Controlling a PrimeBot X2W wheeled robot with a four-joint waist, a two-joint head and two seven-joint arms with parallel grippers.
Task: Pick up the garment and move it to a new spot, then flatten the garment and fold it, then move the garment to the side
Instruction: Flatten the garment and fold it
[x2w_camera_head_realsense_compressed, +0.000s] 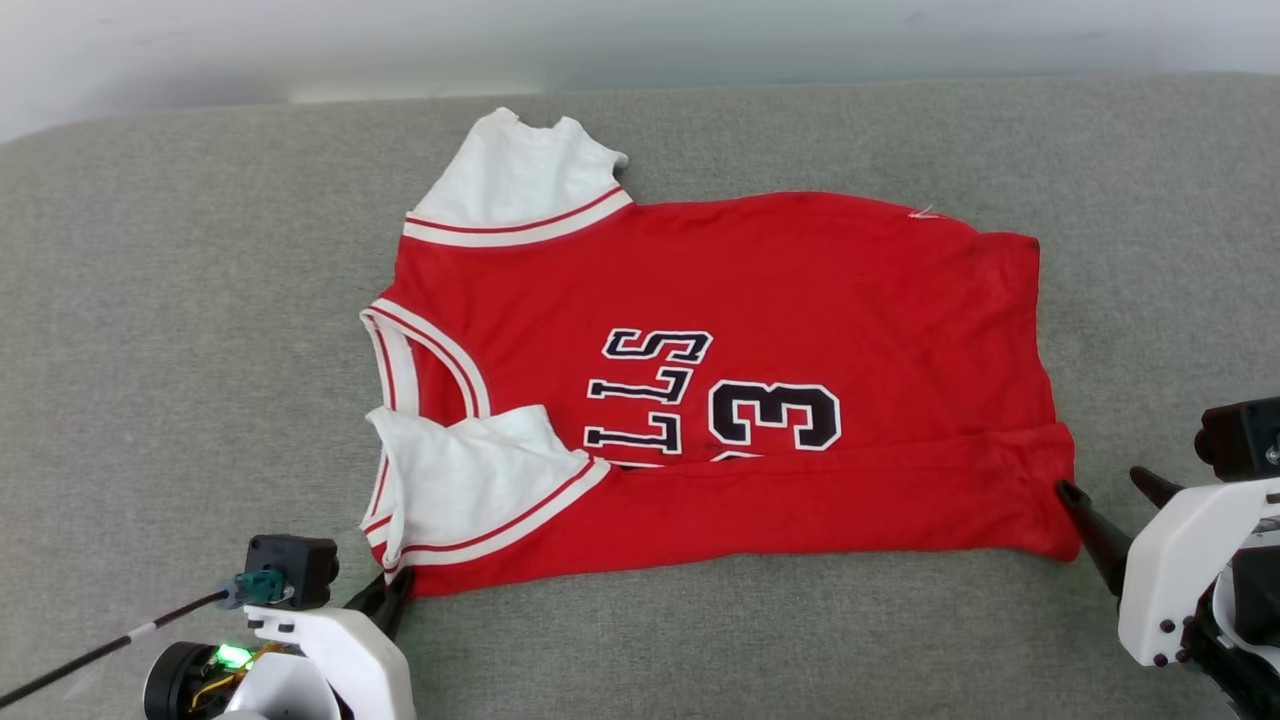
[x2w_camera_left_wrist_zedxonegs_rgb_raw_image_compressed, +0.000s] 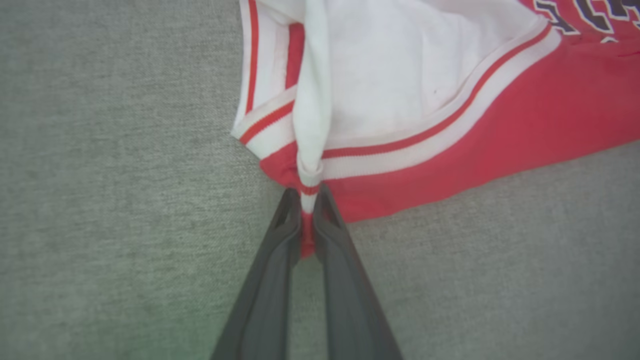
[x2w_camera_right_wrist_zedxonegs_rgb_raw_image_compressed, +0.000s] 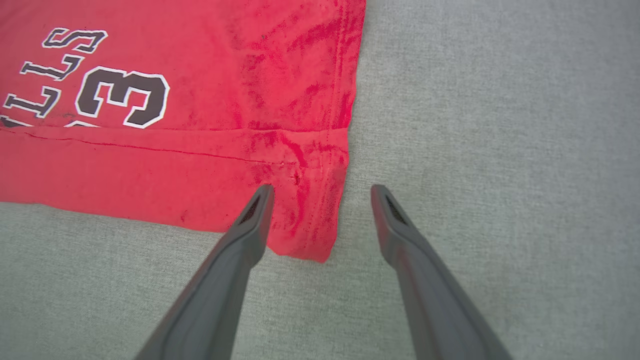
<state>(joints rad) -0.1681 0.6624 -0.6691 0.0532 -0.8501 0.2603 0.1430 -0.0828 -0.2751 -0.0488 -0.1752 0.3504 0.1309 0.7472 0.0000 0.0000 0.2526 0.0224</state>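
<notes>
While shirt (x2w_camera_head_realsense_compressed: 760, 300) lies half-folded on gray cushion (x2w_camera_head_realsense_compressed: 150, 350), left gripper (x2w_camera_left_wrist_zedxonegs_rgb_raw_image_compressed: 306, 200) clamped on its 7 o'clock corner by sleeve (x2w_camera_head_realsense_compressed: 470, 470); right gripper (x2w_camera_right_wrist_zedxonegs_rgb_raw_image_compressed: 322, 187) at 4 o'clock corner, jaws spread, straddling hem (x2w_camera_right_wrist_zedxonegs_rgb_raw_image_compressed: 320, 240), gripping nothing.

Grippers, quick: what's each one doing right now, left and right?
Left gripper: shut, pinching the garment at its sleeve-side corner.
Right gripper: open, straddling the garment's hem corner, holding nothing.
</notes>
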